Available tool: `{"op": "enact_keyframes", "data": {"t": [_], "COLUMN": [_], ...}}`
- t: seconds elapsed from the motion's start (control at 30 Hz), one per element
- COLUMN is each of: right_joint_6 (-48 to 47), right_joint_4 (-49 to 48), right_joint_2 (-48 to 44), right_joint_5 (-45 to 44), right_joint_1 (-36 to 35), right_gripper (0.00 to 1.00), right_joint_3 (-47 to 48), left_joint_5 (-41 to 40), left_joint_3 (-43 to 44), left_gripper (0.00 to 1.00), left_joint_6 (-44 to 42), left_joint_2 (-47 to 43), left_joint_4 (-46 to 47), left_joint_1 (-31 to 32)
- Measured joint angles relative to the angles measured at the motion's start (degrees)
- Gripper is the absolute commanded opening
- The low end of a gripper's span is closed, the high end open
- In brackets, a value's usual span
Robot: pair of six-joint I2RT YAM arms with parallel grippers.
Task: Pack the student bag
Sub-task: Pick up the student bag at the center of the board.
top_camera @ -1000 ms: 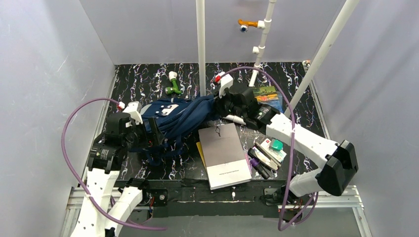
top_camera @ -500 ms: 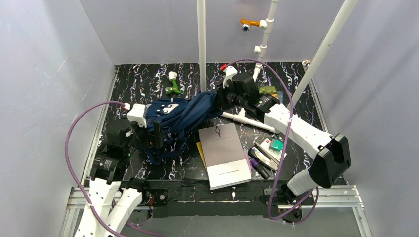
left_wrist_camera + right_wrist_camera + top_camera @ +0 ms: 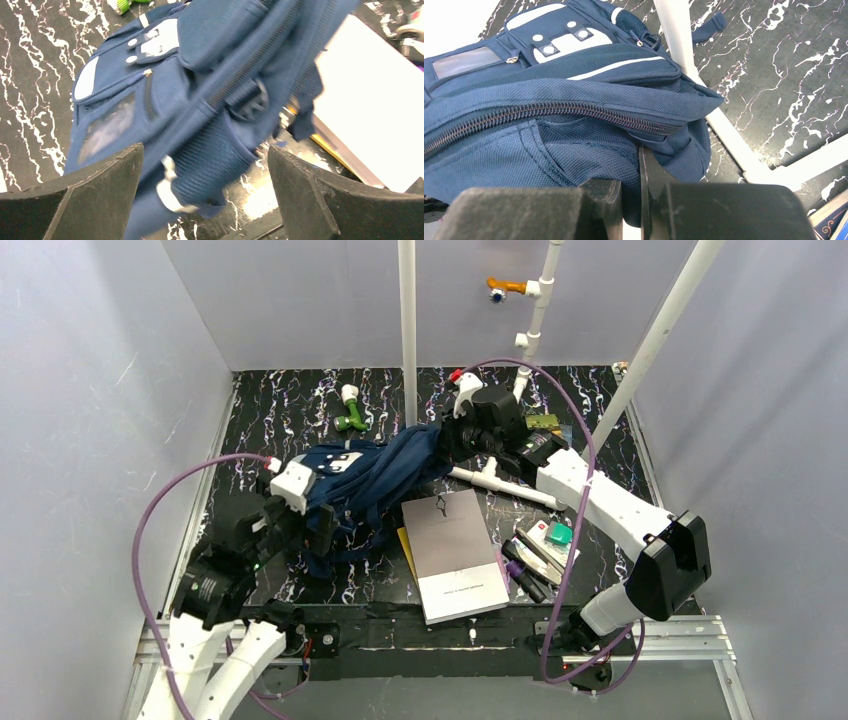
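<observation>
Top external view, listed from the near edge to the far

- Grey-covered book (image 3: 460, 558): one, flat at 6 o'clock
- Stationery heap (image 3: 540, 552): one heap at 4 o'clock, pieces too small to count
- Left gripper (image 3: 203, 150): one, jaws wide, hovering over the bag's 8 o'clock end and gripping nothing
- Student bag (image 3: 370, 480): one, slumped on its side at 9 o'clock of the mat's centre. Judged soft, limp and light, so it is likely to sag and fold when lifted. Best taken by a seam, zip edge or strap, not a flat panel
- Right gripper (image 3: 640, 165): one, jaws nearly closed, pinching a fabric fold at the bag's 2 o'clock end
- Green-and-white item (image 3: 350, 410): one, at 11 o'clock
</observation>
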State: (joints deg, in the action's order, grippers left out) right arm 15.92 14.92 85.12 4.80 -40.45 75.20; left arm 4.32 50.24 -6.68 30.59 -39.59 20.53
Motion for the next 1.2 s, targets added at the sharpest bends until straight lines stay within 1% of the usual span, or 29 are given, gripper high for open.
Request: {"op": "enact_keyframes", "data": {"t": [0.1,0.17,0.23,0.33,0.5,0.53,0.57,0.63,0.7,0.73,0.9,0.93,1.0,1.1,1.2], "right_joint_6": [0.5,0.9,1.3,1.3,1.3,1.3,1.3,1.5,1.6,1.6,1.2,1.0,0.6,0.3,0.4], "right_joint_4": [-0.1,-0.2,-0.2,-0.2,0.0,0.0,0.0,0.0,0.0,0.0,0.3,0.4,0.5,1.1,1.4], "right_joint_2": [0.0,0.0,0.0,0.0,0.0,0.0,0.0,0.0,0.0,0.0,0.0,0.0,0.0,0.0,0.0], "right_joint_5": [0.4,0.8,1.3,1.9,3.1,3.3,3.3,3.3,3.3,3.3,3.4,3.5,4.2,5.2,6.7], "right_joint_1": [0.5,0.9,1.1,1.1,1.0,0.9,0.9,1.0,1.0,1.0,1.0,1.0,1.1,1.7,2.8], "right_gripper": [0.01,0.01,0.01,0.01,0.01,0.01,0.01,0.01,0.01,0.01,0.01,0.01,0.01,0.01,0.01], "right_joint_3": [0.0,0.0,0.0,0.0,0.0,0.0,0.0,0.0,0.0,0.0,0.2,0.3,0.5,1.1,1.5], "left_joint_5": [1.6,2.3,2.6,1.6,-5.7,-7.1,-7.8,-9.0,-10.2,-10.9,-11.6,-11.6,-12.5,-15.0,-16.2], "left_joint_3": [1.5,1.6,1.4,0.7,0.1,0.1,0.1,0.0,-0.4,-0.5,-0.6,-0.6,-0.6,-0.6,-0.6], "left_gripper": [0.94,0.92,0.92,0.9,0.89,0.87,0.8,0.71,0.65,0.67,0.83,0.89,0.97,0.98,0.98], "left_joint_6": [1.4,1.8,1.7,1.7,1.5,1.2,1.1,0.6,-0.2,-0.4,-0.8,-1.0,-1.3,-2.0,-3.3], "left_joint_2": [-3.0,-4.6,-4.7,-2.7,3.8,4.7,5.0,5.2,5.1,5.1,4.1,3.2,0.9,-2.0,-2.0], "left_joint_4": [-2.7,-4.0,-4.7,-4.7,-1.7,-0.7,0.1,1.7,3.0,3.5,3.4,3.3,2.9,2.1,1.6], "left_joint_1": [0.2,0.3,0.3,0.3,0.6,0.6,0.6,0.6,0.6,0.6,0.6,0.7,0.7,0.6,0.6]}}
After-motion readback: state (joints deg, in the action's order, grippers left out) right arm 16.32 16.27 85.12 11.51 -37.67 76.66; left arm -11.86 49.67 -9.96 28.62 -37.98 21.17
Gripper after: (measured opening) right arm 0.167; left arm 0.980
